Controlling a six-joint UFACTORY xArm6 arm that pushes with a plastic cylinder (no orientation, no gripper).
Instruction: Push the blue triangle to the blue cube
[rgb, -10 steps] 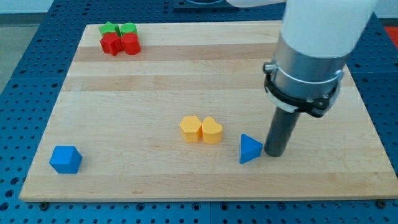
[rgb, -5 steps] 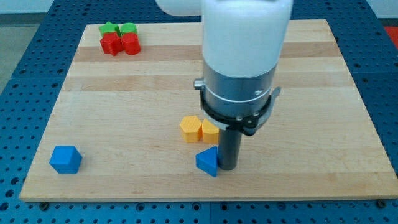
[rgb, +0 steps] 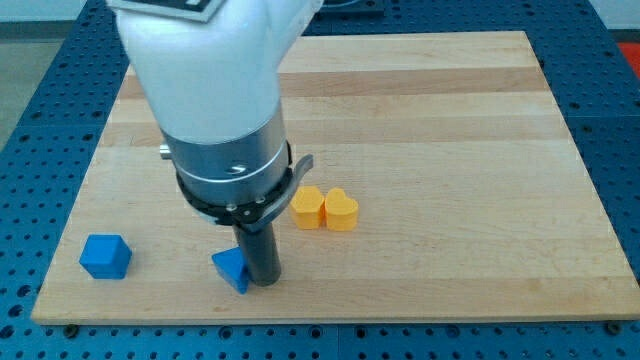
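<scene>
You get a bright, evenly lit view; light falls from above and the wooden desk (rgb: 450, 150) shows no harsh glare. Shadows are soft and short: a faint one sits under the blue cube (rgb: 105, 256) and beside the yellow blocks (rgb: 324, 208). The white arm housing (rgb: 205, 70) is close to the lens, looks slightly soft and nearly washes out. Edges stay straight, with little distortion.

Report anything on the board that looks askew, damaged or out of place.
Nothing stands out. My tip sits against the blue triangle on its right in the view, with the blue cube further left. The two yellow blocks sit side by side, intact. The arm hides the board's top-left part.
</scene>
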